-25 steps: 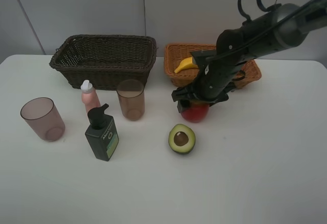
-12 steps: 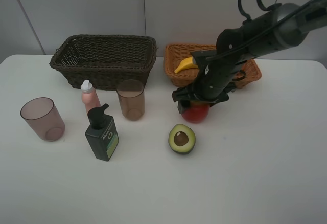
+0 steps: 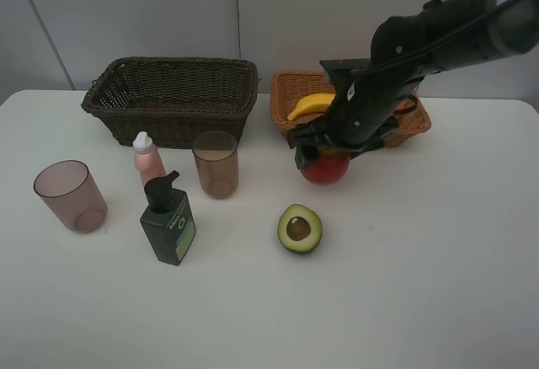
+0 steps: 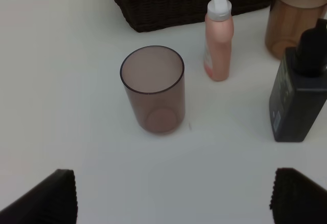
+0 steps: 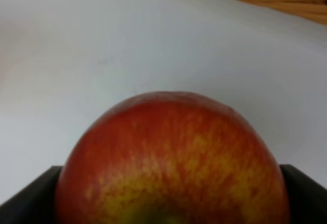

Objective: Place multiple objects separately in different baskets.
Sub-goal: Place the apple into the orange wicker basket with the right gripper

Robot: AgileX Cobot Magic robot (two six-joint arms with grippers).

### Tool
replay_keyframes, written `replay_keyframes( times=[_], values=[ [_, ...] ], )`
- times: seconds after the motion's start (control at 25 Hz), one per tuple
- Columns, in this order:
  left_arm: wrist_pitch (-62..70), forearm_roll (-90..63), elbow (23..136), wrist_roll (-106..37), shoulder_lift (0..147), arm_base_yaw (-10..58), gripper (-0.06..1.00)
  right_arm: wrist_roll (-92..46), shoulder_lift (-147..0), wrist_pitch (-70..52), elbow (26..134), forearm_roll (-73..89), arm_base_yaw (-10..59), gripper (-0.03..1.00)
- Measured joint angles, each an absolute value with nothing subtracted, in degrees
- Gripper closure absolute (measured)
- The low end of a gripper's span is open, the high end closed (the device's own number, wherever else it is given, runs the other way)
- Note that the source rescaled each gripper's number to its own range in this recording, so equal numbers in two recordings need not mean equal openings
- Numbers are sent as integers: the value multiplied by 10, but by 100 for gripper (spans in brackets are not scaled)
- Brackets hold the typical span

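My right gripper (image 3: 324, 155) is shut on the red apple (image 3: 328, 169), holding it just above the table in front of the light tan basket (image 3: 281, 109), where a banana (image 3: 307, 104) lies. The right wrist view is filled by the apple (image 5: 173, 157), with a dark finger at each side. My left gripper (image 4: 173, 201) is open, its fingertips (image 4: 51, 198) wide apart in front of a brownish-pink cup (image 4: 153, 88). Near it stand a pink bottle (image 4: 218, 40) and a dark green pump bottle (image 4: 299, 98). The dark brown basket (image 3: 101, 99) sits at the back left.
A second cup (image 3: 216, 163) stands beside the pink bottle (image 3: 148, 160), the first cup (image 3: 71, 195) at the far left. The pump bottle (image 3: 169, 221) is in front of them. A halved avocado (image 3: 299, 227) lies cut side up near the middle.
The right arm has lifted the apple off the table. Everything else stays put.
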State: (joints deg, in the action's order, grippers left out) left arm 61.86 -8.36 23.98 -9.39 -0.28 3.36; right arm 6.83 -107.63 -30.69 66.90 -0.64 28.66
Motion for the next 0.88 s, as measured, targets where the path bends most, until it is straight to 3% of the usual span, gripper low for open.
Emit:
replay_keyframes(
  times=[0.56, 0.88],
  values=[
    [619, -84, 240, -94, -3, 34, -6, 68, -1006, -286, 703, -58, 283, 26],
    [619, -84, 240, -94, -3, 34, -6, 68, -1006, -253, 757, -82, 233, 26]
  ],
)
